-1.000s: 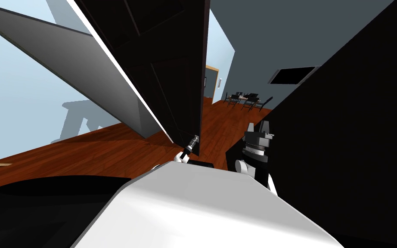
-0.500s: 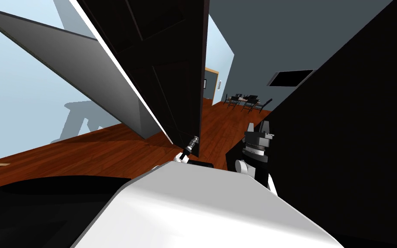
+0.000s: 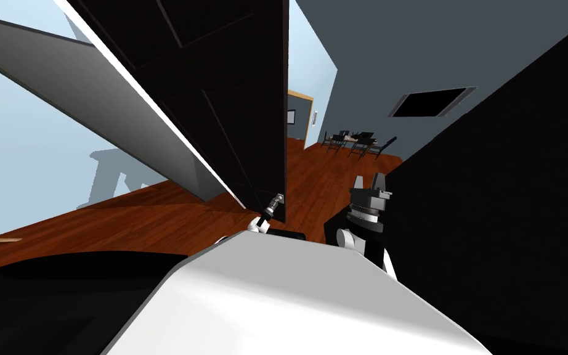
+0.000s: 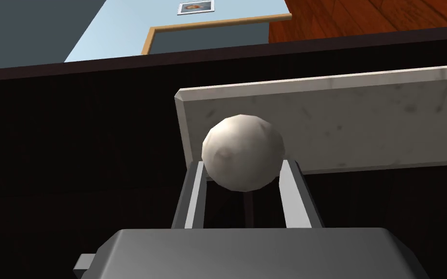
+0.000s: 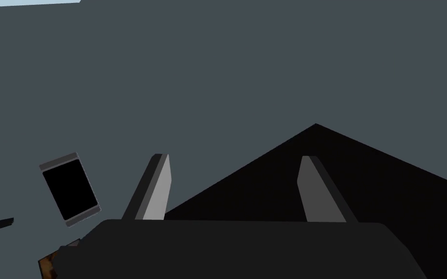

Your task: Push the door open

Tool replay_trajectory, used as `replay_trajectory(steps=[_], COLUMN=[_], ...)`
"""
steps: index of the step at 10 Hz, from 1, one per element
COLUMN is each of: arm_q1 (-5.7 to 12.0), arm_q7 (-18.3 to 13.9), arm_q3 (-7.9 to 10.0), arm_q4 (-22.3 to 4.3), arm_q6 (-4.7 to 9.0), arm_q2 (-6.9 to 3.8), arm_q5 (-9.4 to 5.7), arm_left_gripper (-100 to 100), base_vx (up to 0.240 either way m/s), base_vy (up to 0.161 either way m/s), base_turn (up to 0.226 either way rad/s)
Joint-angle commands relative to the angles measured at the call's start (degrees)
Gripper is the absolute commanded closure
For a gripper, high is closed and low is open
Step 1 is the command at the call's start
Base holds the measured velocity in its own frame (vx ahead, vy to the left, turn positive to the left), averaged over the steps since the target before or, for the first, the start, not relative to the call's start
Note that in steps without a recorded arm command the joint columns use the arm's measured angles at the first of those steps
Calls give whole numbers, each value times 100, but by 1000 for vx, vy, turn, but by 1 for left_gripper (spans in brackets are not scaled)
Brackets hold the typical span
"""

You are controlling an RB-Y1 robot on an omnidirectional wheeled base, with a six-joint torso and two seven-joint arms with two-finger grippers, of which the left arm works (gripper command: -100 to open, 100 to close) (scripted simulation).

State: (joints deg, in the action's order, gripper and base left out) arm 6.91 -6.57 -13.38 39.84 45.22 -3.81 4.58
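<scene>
Knob (image 4: pixel 243 151) clamped in left pincer (image 4: pixel 243 167), tips hidden behind it; right pincer (image 5: pixel 234 157) wide.

The door (image 3: pixel 227 92) is near-black and matt, its panel lines barely catching light. Near the door's edge, a pale backplate (image 4: pixel 363 116) has a marbled, smudged finish and a bevelled rim. The knob (image 4: pixel 243 145) on it is off-white, dull and faceted, mottled like stone. The fingers (image 4: pixel 194 198) of the left gripper (image 4: pixel 243 167) look smooth and light grey, and the gripper's body (image 4: pixel 247 252) is a darker matt grey. The floor (image 3: pixel 153 216) is smooth red-brown wood planking with fine seams.
</scene>
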Motion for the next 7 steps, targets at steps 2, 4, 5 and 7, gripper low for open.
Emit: replay_trajectory(steps=[2,4,5,7], arm_q1=[-34,-51,-60,-79], arm_q7=[43,49,52,58], arm_q3=[114,144,160,194], arm_q4=[46,65,74,95], arm_q6=[-23,-47,-59,-86], arm_q2=[-44,-21,1,77], arm_q5=[-61,-89,-104,-136], arm_left_gripper=[-100,-100,-100,-100], base_vx=[-14,-225,-226,-223], base_vy=[-20,-53,-58,-74], base_turn=[132,62,58,78])
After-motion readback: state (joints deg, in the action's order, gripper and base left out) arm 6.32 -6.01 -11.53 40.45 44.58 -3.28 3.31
